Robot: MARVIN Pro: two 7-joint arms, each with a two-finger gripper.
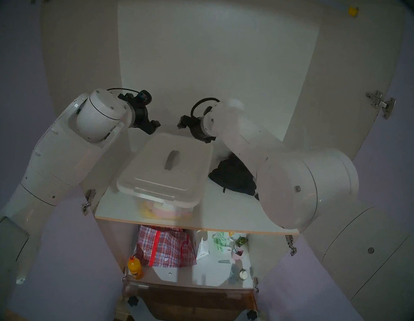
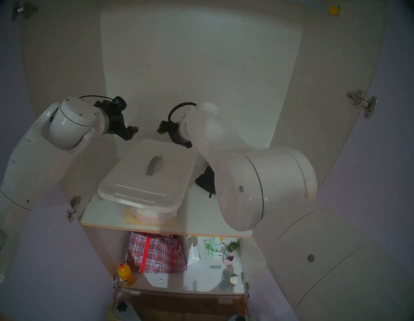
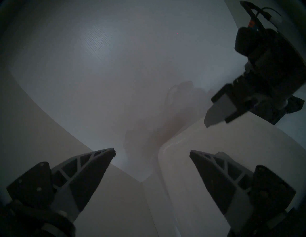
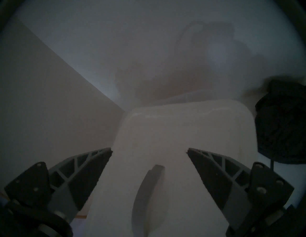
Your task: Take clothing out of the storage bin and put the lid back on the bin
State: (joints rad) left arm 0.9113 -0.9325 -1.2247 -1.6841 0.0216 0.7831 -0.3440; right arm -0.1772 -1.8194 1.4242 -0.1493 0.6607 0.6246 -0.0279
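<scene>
The white lid with its grey strip handle lies on top of the clear storage bin on the upper shelf. Pale yellow and pink cloths show through the bin's front wall. The black clothing is heaped on the shelf to the right of the bin, partly behind my right arm. My left gripper hovers open over the lid's far left corner, holding nothing. Above the lid's far edge, my right gripper is also open and empty, with the clothing off to its right.
Cabinet side walls and back wall close in the upper shelf. On the lower shelf stand a red-and-white checked bag, an orange bottle and small items.
</scene>
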